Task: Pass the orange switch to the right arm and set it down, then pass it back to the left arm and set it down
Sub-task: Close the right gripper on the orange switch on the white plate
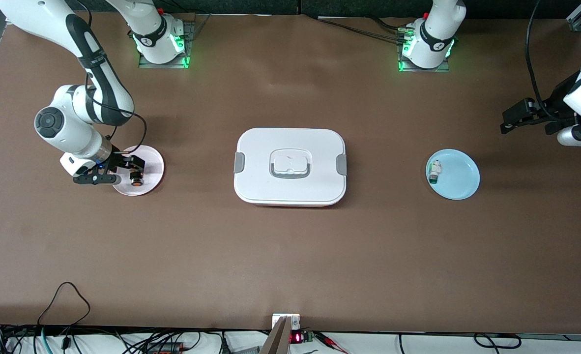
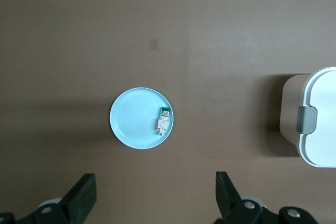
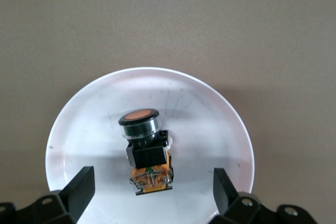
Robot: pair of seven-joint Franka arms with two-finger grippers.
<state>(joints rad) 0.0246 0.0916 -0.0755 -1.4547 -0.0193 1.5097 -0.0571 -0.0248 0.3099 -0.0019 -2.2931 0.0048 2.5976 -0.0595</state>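
At the right arm's end of the table (image 1: 290, 255), the right arm (image 1: 81, 59) bends down from its base so that the right claw (image 1: 135, 171) hangs low over a pink plate (image 1: 154, 162). Its two fingers (image 3: 79, 190) stand wide apart, gripping nothing. The orange switch (image 3: 143, 142) lies tipped over on that plate, between the fingers in the right wrist view, its round orange face turned sideways and its black body and small terminal block showing behind. In the middle of the table sits the box (image 1: 290, 166), white, with grey side clips and a grey-rimmed handle set into its lid, well apart from both plates. Toward the left arm's end lies a light blue plate (image 1: 460, 179) carrying a small white-and-green part (image 1: 434, 171) near its rim. The left claw (image 1: 519, 117) waits high at that end of the table, its fingers (image 2: 84, 198) spread open and empty, with the blue plate and a corner of the box in its wrist view.
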